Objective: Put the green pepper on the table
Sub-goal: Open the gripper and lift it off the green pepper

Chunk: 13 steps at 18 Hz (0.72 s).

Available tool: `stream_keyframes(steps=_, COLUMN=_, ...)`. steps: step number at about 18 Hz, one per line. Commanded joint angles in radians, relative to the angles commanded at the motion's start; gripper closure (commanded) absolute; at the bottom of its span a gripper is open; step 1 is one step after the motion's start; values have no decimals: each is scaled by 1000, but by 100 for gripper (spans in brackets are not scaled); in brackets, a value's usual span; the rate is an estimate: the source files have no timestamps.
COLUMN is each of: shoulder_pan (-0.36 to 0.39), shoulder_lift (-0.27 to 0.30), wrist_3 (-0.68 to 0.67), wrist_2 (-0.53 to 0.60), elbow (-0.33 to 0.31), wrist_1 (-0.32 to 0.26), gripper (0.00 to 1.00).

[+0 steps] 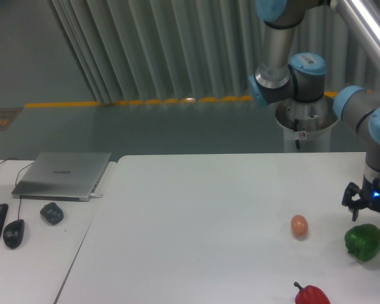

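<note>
A: Pepper (365, 241)?
B: On the table (196, 221), right edge, right of the egg (299, 225).
A: Gripper (370, 207)?
B: Just above the pepper, apart from it, fingers spread, holding nothing.

green pepper (365, 241), white table (196, 221), brown egg (299, 225)
</note>
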Motion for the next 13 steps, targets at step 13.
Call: stream_keyframes(steps=13, shoulder_pan=84, shoulder_lift=34, wrist_3=332, wrist_2=26, elbow=-9, wrist_1=-29, gripper=0)
